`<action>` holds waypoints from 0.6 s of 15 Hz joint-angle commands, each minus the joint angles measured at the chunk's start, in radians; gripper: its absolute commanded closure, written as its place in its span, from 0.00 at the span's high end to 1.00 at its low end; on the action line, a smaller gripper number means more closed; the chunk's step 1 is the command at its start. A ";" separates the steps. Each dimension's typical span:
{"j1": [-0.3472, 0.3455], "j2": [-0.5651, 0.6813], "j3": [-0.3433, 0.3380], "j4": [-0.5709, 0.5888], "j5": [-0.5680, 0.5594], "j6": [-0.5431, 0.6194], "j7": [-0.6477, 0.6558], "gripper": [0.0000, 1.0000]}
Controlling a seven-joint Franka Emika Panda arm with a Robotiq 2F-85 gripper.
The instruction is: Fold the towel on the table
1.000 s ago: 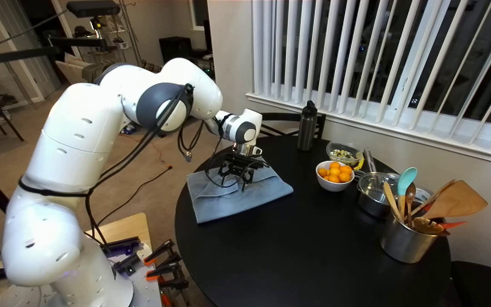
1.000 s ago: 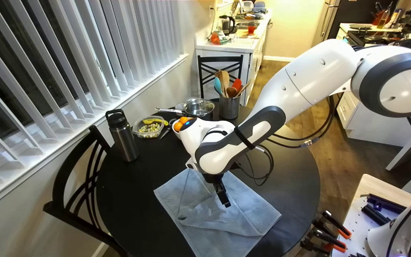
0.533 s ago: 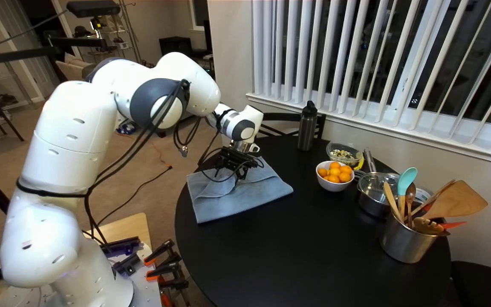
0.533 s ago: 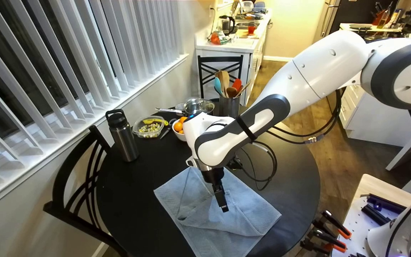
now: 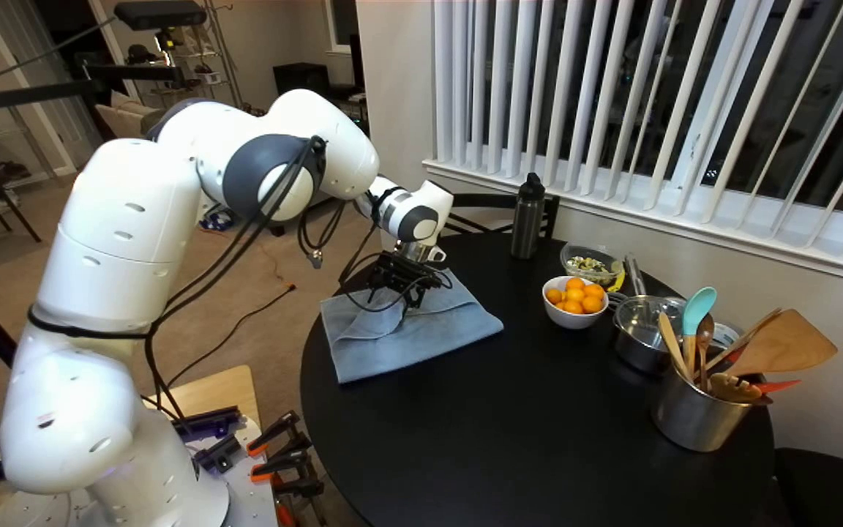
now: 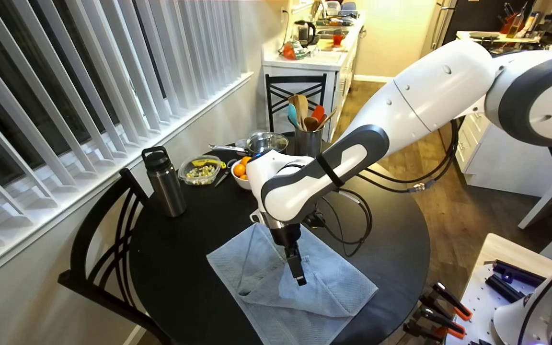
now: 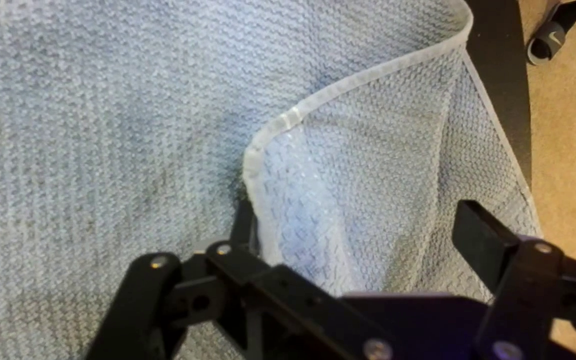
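Note:
The pale grey-blue towel (image 5: 407, 355) lies on the round black table (image 5: 524, 439) with a layer folded over it. In an exterior view the towel (image 6: 324, 292) shows a raised flap edge with a dark gap at its left. My gripper (image 5: 392, 298) is low over the towel; it also shows in an exterior view (image 6: 300, 280). In the wrist view the gripper (image 7: 360, 220) is open. The towel (image 7: 118, 125) has a pale hem running between its layers. The left finger is at this hem, its tip partly hidden there. The right finger is over the flap. The tag is not clearly visible.
A white bowl of oranges (image 5: 571, 307), a plastic container (image 5: 590, 263), a steel bottle (image 5: 527, 219), a pot (image 5: 641, 340) and a utensil holder (image 5: 699, 413) stand on the table. A chair (image 6: 108, 254) is at the table's edge. Cables hang from the arm.
Over the first half second my arm drew back slightly and the gripper shifted and tilted over the towel. Since then it is almost still. The towel looks unchanged.

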 commanded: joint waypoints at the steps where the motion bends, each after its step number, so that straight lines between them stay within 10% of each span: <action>1: -0.015 -0.019 0.005 -0.025 0.025 -0.005 -0.010 0.75; 9: -0.017 -0.019 0.005 -0.026 0.027 -0.001 -0.016 0.23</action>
